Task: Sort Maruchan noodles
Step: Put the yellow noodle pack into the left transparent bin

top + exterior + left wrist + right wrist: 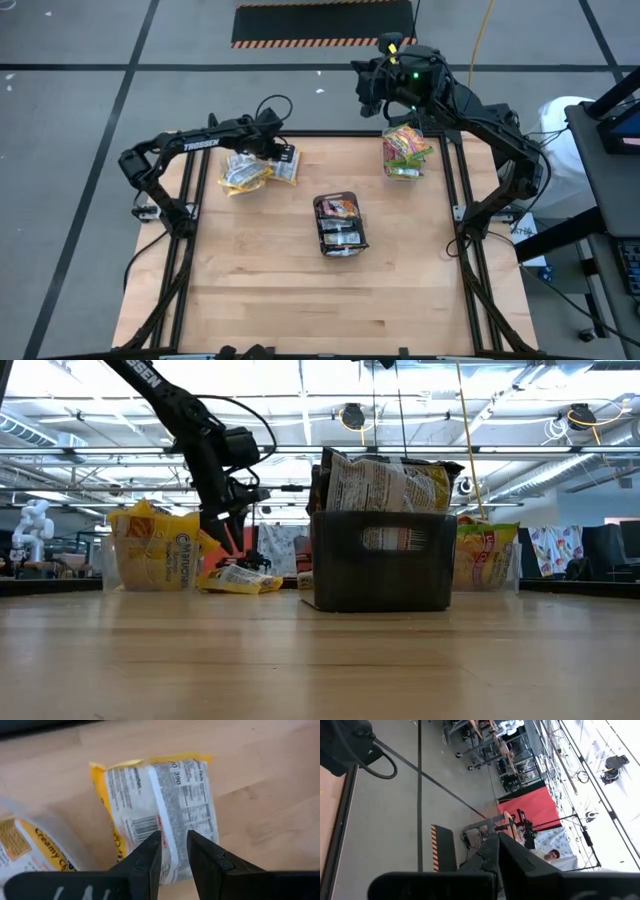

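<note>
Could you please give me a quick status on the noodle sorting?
Left gripper open over a yellow packet lying on the table. Right gripper shut, raised beyond the far edge. Nothing blocking.

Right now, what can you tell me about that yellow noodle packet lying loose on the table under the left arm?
The yellow noodle packet is a flat, crinkly plastic rectangle lying back side up on the wooden table. Its white back carries small black print and a barcode, framed by yellow edges. It lies beside a clear tub of matching yellow packets. The left gripper hangs just above it, fingers open, not visibly gripping it.
</note>
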### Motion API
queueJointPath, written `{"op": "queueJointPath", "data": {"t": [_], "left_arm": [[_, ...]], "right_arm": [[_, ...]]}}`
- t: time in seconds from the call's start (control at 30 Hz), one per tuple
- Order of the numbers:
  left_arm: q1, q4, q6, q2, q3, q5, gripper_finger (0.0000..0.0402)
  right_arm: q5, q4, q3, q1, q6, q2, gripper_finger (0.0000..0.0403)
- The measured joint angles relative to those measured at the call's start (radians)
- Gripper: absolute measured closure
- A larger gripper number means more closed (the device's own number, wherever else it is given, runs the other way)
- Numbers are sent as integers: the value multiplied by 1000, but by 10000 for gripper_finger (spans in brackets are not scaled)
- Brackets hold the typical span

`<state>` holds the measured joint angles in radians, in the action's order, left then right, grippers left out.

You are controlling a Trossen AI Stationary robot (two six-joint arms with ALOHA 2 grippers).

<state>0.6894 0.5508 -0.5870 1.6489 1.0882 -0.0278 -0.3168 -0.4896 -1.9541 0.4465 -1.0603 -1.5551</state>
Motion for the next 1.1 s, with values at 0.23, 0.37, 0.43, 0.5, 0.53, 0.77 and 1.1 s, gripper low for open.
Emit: {"op": "queueJointPath", "data": {"t": [0.23, 0.37, 0.43, 0.5, 0.53, 0.77, 1.1], "left_arm": [[12, 27, -26, 11, 0, -50, 304], [17, 22, -26, 13, 0, -50, 305], [20, 22, -27, 18, 0, -50, 305], [24, 22, -27, 18, 0, -50, 305], [24, 21, -27, 18, 0, -50, 305], [24, 20, -40, 21, 0, -52, 305], [15, -35, -48, 103, 0, -90, 305]], "right_arm": [[0, 0, 0, 0, 0, 0, 403], [0, 1, 0, 0, 0, 0, 403], [0, 2, 0, 0, 0, 0, 403], [0, 4, 0, 0, 0, 0, 403], [0, 5, 0, 0, 0, 0, 403], [0, 5, 0, 0, -3, 0, 403], [-1, 6, 0, 0, -23, 0, 403]]}}
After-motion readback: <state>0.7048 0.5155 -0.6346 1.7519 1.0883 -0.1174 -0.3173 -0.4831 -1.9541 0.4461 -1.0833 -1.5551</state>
